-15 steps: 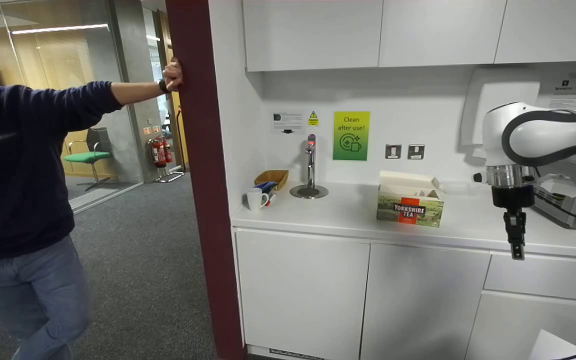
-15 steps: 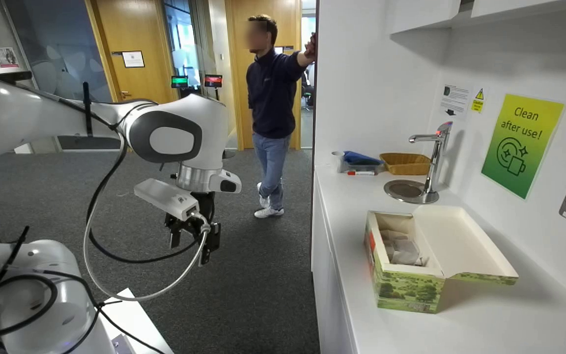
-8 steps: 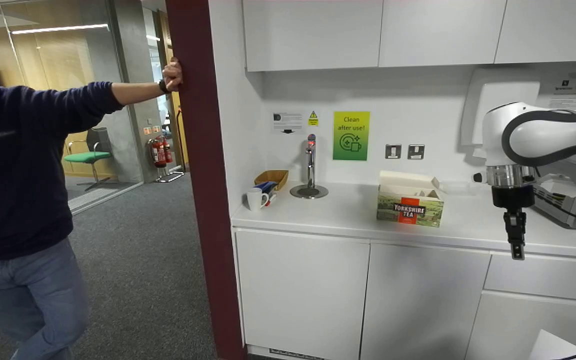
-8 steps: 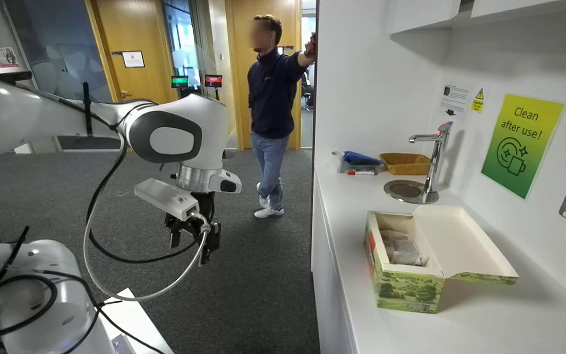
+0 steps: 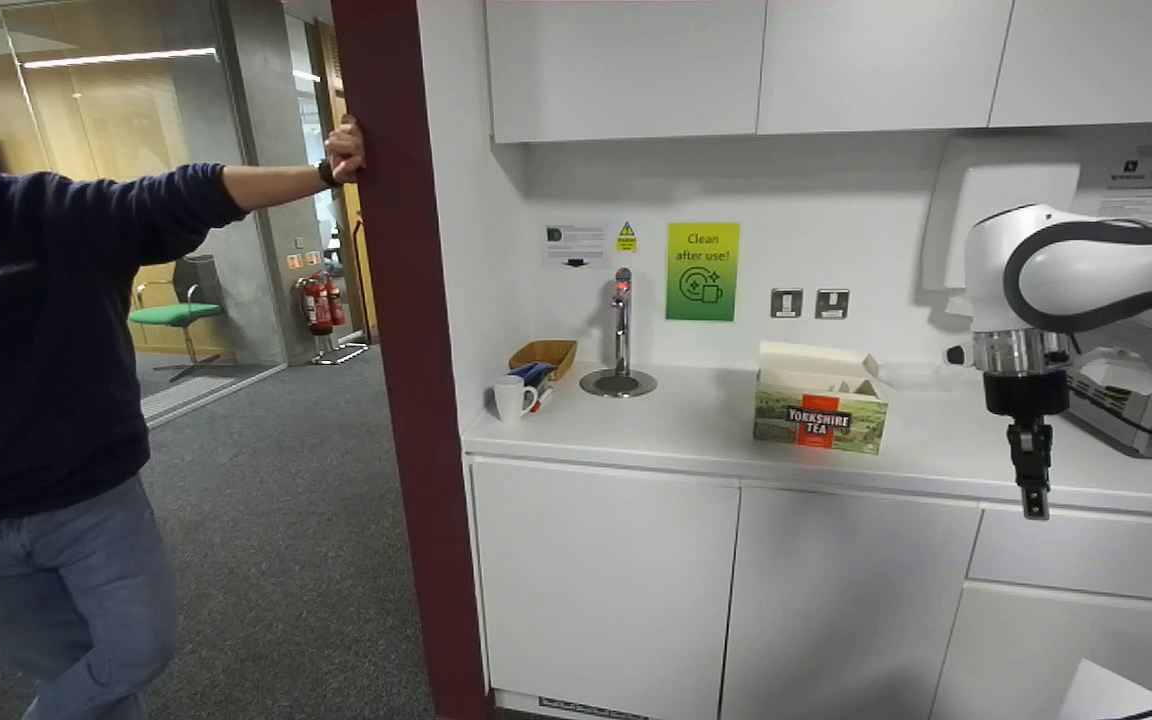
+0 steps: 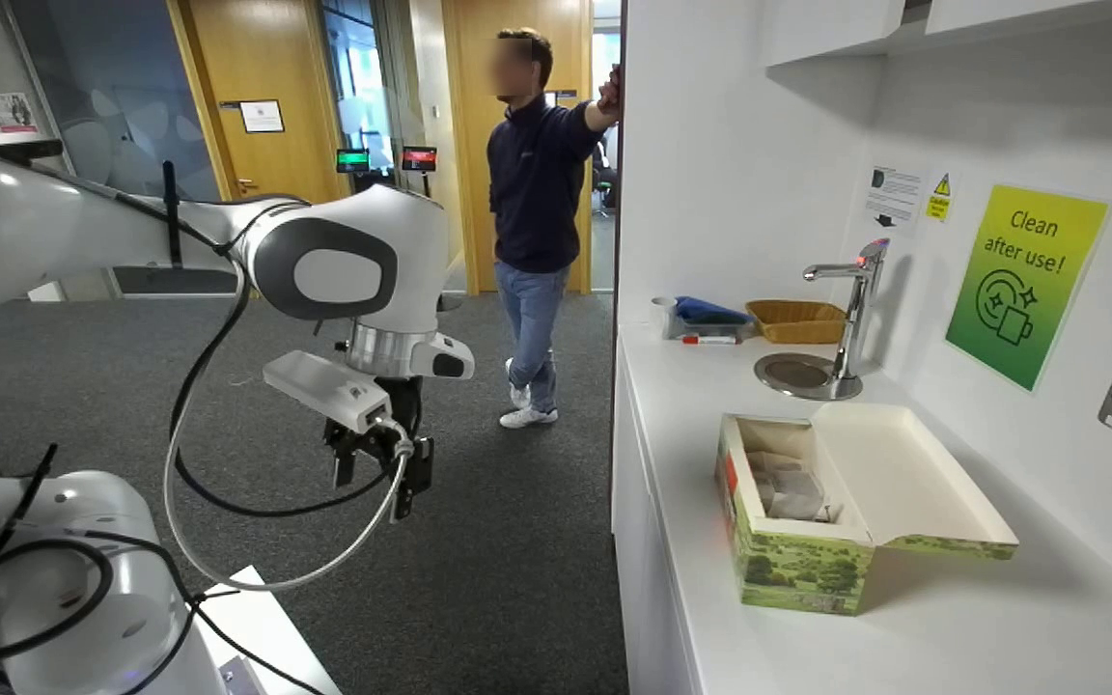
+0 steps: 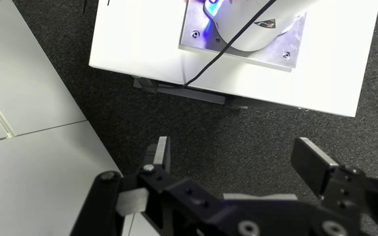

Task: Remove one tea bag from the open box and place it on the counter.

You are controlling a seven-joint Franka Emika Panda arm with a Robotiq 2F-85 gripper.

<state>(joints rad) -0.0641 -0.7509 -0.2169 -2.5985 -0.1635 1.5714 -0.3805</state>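
Note:
The box (image 5: 818,422) is an open green and cream Yorkshire Tea carton with a red panel. It stands on the white counter (image 5: 676,425), and it also shows in an exterior view (image 6: 797,574) with its lid folded back towards the wall. Several pale tea bags (image 6: 792,490) lie inside it. My gripper (image 7: 231,144) is open and empty, pointing down over the dark carpet. In the exterior views it (image 5: 1035,505) hangs off the counter's front edge, to one side of the box and well apart from it (image 6: 373,490). The wrist view shows neither box nor tea bags.
A tap (image 6: 860,309) with a round drain, a wicker basket (image 6: 797,321), a white mug (image 5: 513,398) and a red pen (image 6: 710,340) are at the counter's far end. Cabinets (image 5: 626,70) hang above. A person (image 6: 535,183) stands beyond the counter. Cables loop beside the arm.
The person's head and body have shifted slightly. The arm, the gripper, the box and the tea bags have not visibly moved.

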